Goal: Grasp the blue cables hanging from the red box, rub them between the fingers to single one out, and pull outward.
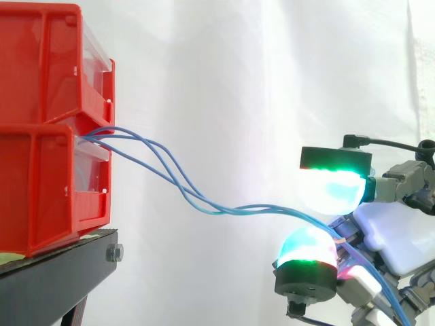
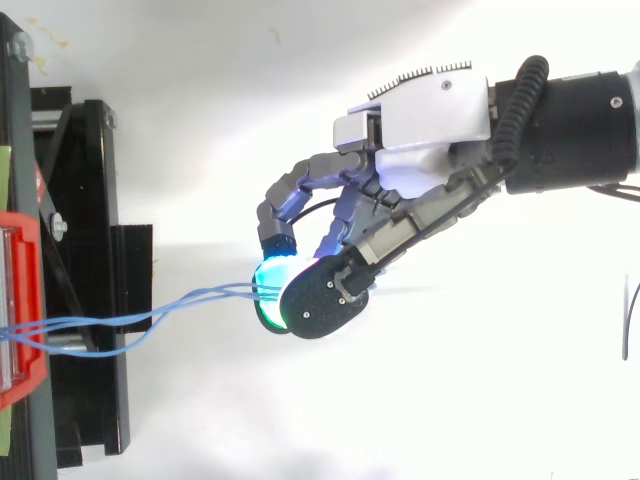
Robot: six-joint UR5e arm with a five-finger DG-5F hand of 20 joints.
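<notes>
Your hand (image 2: 425, 125) curls its glowing pads (image 1: 333, 187) round the blue cables (image 1: 234, 210), with several strands lying together across the lower pad. From there they run in a loose curve toward nine o'clock to the red box (image 1: 47, 190) on the black stand (image 1: 61, 268), before the white curtain (image 1: 238, 68). The grasp is still open; singling one out and pulling are yet to do.

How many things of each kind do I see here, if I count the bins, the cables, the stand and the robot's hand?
red bins: 2
blue cables: 3, as far as the strands can be told apart
black stand: 1
hand: 1, around the blue cables
Total: 7
</notes>
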